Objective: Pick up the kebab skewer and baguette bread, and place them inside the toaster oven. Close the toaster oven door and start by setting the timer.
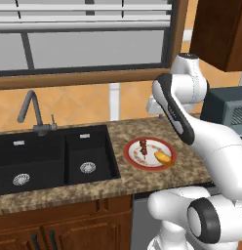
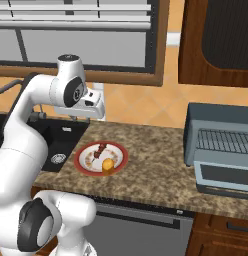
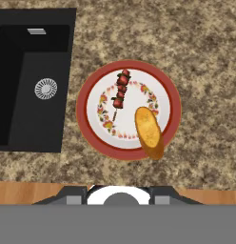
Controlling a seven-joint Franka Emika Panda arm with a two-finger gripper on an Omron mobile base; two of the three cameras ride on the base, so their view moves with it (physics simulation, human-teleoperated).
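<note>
Toaster oven [image 1: 225, 110] behind arm, edge-cropped.

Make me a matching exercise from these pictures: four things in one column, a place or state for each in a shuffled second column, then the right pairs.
Things:
1. kebab skewer
2. baguette bread
3. toaster oven door
4. sink

Places or states:
A. folded down open, wire rack exposed
B. lying across the plate's red rim
C. set into the counter, left of the plate
D. lying inside the plate's floral ring

Pairs: 1-D, 2-B, 3-A, 4-C
</note>
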